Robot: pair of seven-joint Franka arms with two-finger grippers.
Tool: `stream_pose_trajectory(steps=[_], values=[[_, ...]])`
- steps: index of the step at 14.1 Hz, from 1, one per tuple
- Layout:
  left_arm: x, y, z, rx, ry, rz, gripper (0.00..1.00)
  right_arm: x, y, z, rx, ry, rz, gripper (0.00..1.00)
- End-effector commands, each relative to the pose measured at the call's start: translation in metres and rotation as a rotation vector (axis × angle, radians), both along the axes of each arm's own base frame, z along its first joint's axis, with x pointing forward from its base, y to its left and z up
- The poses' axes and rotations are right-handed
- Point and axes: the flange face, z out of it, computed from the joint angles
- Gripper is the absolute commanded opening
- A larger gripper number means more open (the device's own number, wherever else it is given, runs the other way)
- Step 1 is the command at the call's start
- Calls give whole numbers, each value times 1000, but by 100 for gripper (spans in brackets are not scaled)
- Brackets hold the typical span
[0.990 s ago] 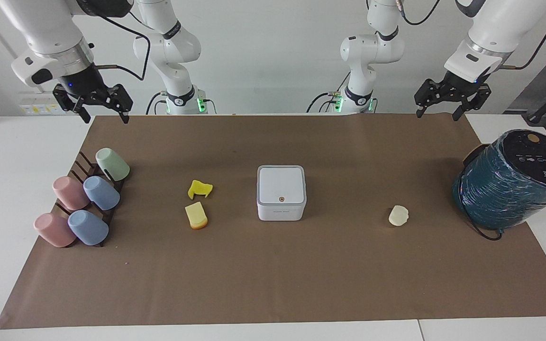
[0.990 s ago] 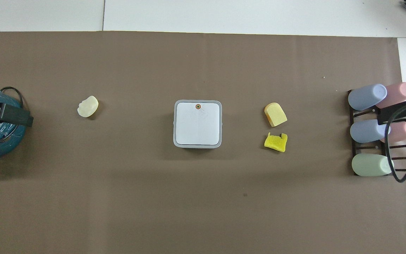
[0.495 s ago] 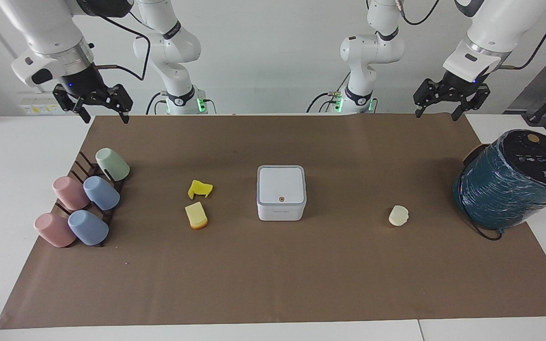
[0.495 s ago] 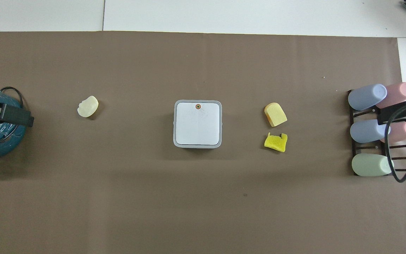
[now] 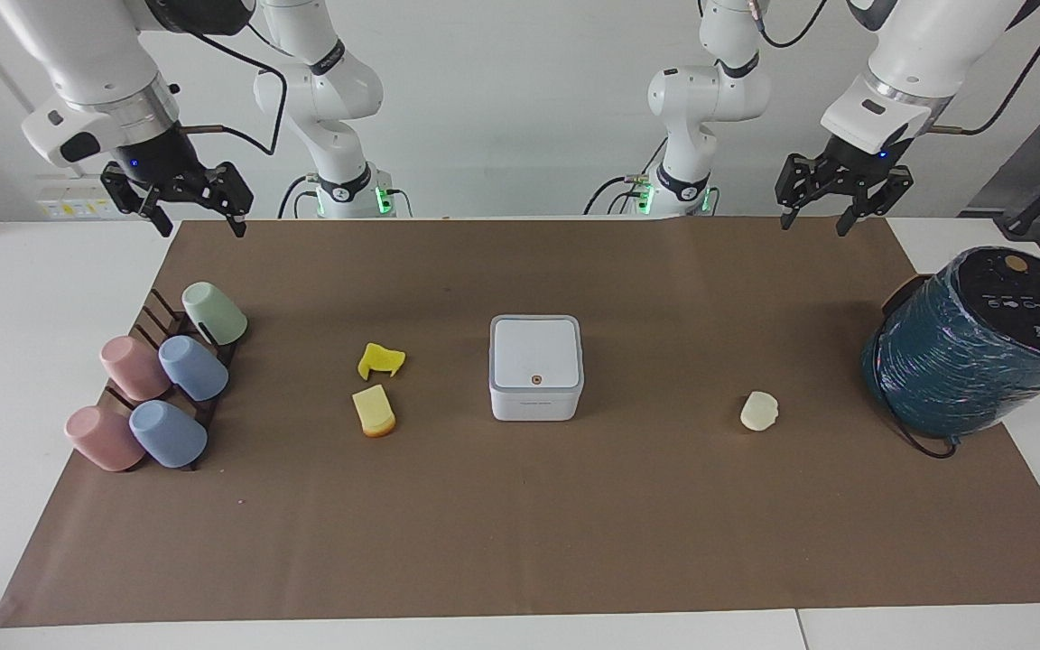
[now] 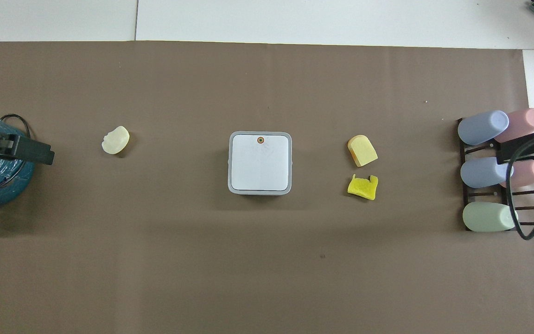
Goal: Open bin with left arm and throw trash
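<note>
Closed bin (image 5: 536,366) mid-counter; left end effector (image 5: 813,222) and right end effector (image 5: 198,223) raised, both open, holding nothing.

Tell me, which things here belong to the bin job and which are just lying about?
For the job: bin, yellow scrap, sponge wedge, cream lump, left gripper.

Lying about: cups on their rack, teal cylinder.

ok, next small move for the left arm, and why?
Probably carry the left gripper from above the mat's edge nearest the robots to over the bin, then lower toward its lid. The lid lies flat and shut, all three trash pieces remain on the mat, and neither gripper holds anything. The right gripper waits above the cups' end.
</note>
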Motion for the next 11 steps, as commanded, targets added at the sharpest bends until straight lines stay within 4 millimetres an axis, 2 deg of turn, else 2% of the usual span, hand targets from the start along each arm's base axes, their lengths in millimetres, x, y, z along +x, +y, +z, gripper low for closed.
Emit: stream_pose_trajectory(steps=[1, 3, 6, 7, 9, 11], values=[[-10, -9, -4, -10, -14, -22, 21, -1, -3, -33, 7, -56, 12, 100], [-12, -33, -7, -14, -35, -65, 0, 4, 1, -74, 10, -129, -42, 100], [-17, -65, -18, -28, -107, -126, 0, 39, 36, -129, 25, -152, -184, 100], [-21, -75, -25, -35, -133, -144, 0, 53, 53, -154, 31, -157, -220, 100], [-26, -99, -36, -51, -190, -186, 0, 76, 71, -200, 44, -183, -308, 100], [-24, -125, -43, -67, -225, -220, 0, 90, 96, -239, 63, -209, -382, 100]])
